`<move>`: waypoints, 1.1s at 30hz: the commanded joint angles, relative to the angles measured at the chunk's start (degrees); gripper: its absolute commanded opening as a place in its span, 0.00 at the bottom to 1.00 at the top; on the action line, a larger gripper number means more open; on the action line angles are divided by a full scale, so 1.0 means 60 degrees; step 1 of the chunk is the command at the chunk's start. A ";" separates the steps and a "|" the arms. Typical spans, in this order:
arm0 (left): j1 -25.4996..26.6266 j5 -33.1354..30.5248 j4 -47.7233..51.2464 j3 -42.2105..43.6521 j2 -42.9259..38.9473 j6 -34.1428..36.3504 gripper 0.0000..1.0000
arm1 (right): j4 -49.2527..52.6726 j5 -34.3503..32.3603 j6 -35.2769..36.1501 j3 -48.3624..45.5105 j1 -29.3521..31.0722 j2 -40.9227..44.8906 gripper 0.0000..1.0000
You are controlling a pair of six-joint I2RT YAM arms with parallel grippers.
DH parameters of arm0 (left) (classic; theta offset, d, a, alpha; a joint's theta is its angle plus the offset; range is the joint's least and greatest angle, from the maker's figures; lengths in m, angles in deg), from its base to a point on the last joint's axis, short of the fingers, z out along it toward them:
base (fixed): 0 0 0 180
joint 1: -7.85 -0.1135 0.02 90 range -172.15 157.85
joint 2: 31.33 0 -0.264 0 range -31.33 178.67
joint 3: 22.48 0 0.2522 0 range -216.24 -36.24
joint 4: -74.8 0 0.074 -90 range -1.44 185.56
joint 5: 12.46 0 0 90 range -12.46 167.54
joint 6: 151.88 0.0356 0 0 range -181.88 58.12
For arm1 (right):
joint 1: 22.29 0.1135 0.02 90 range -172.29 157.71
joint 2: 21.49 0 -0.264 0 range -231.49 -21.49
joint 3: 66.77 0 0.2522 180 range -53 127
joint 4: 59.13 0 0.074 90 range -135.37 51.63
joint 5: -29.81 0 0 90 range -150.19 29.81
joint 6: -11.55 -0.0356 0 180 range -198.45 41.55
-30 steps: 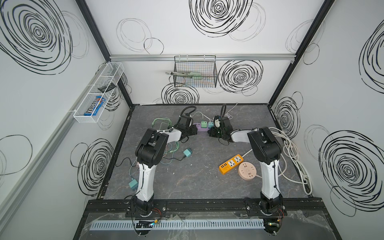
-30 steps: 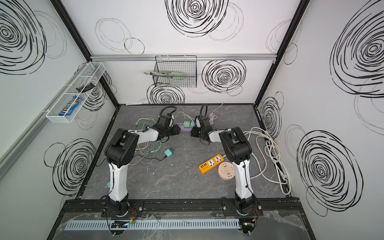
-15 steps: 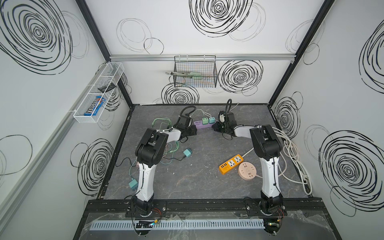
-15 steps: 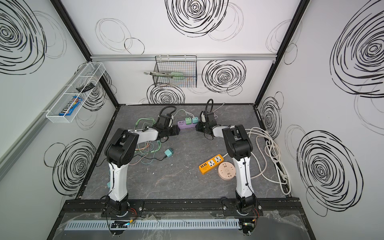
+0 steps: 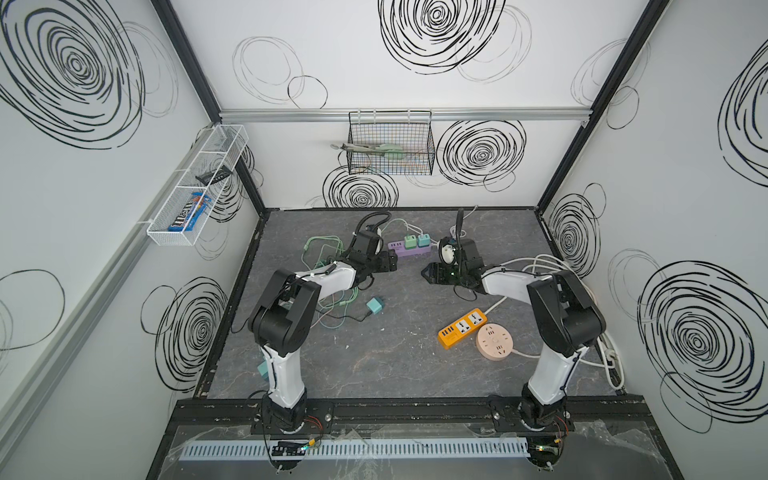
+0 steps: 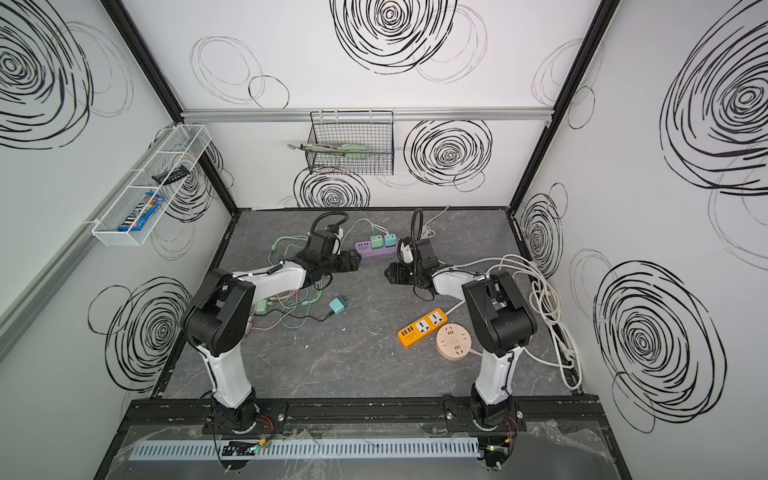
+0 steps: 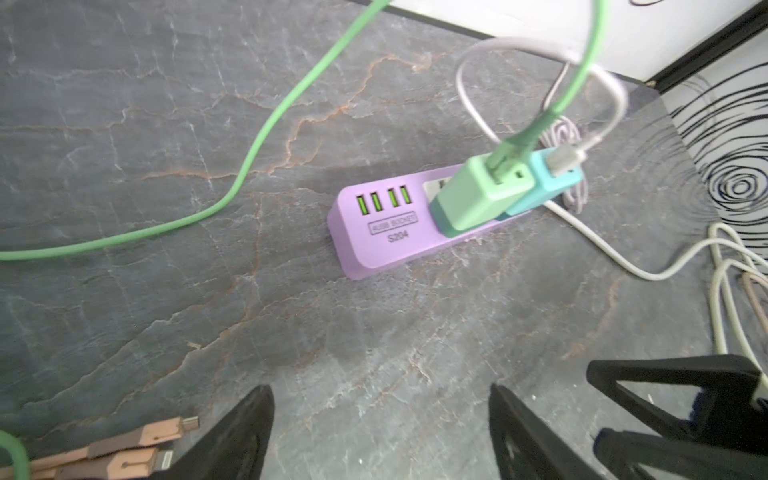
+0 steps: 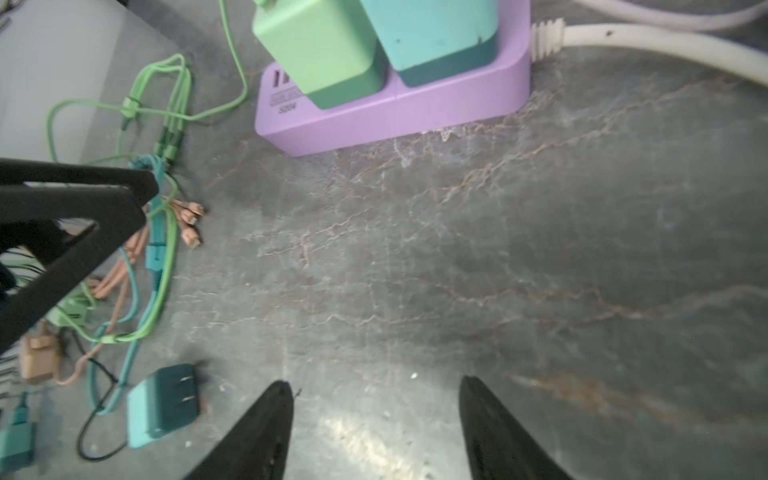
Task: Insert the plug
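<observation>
Left gripper (image 7: pixel 378 399) hangs wide apart, empty, near the purple power strip (image 7: pixel 374 241) on the desk (image 7: pixel 166 332). Green plug (image 7: pixel 473 199) and teal plug (image 7: pixel 544 191) both sit in the strip, side by side. Right gripper (image 8: pixel 376 384) is released too, holding nothing.

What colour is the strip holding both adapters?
The power strip is purple; clearest in the left wrist view.

Green plug (image 7: pixel 478 199), teal plug (image 7: pixel 550 189) sit in purple strip (image 7: pixel 374 245); left jaws apart.
</observation>
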 commanded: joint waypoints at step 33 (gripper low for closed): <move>-0.0529 -0.1752 0.0155 0.3014 -0.6268 0.0151 0.96 | 0.5845 -0.1108 -0.0090 -0.2367 0.0707 0.6418 0.97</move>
